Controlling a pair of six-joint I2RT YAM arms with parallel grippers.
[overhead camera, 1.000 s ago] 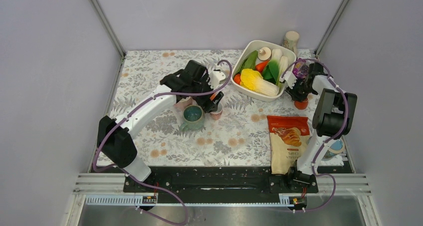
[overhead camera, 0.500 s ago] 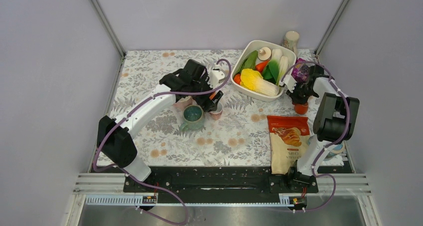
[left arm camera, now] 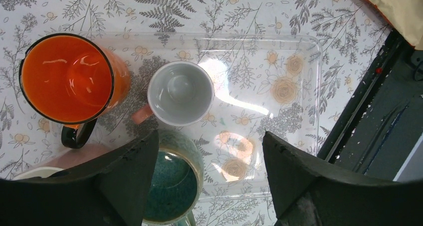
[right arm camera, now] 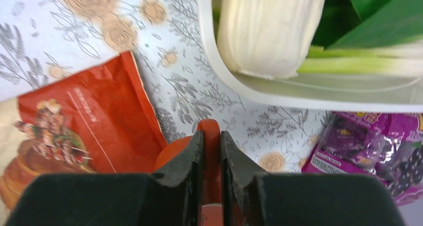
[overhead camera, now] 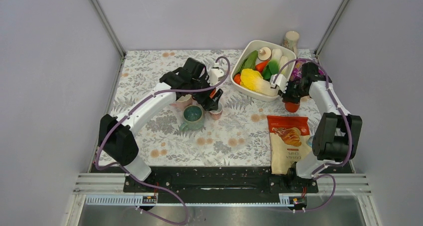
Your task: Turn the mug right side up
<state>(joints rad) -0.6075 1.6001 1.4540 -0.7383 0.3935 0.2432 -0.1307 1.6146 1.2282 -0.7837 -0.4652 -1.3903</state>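
- The left fingers point(left arm camera: 124, 186) are spread wide and hold nothing, hovering over four upright cups point(left arm camera: 181, 93) in a clear tray point(left arm camera: 294, 111). This arm is well apart from the job.
- The right fingers point(right arm camera: 184, 166) are pinching the handle point(right arm camera: 209, 131) of the red mug point(overhead camera: 292, 107), so that arm has it.
- The mug is at 3 o'clock over the counter point(overhead camera: 149, 66), at 5 o'clock from the bowl point(overhead camera: 249, 92) and at 12 o'clock from the bag point(overhead camera: 287, 141).
- It is glossy orange-red, and in the wrist view its body lies toward 7 o'clock from the fingers. I cannot tell which way its mouth faces, but it is clear of the counter.
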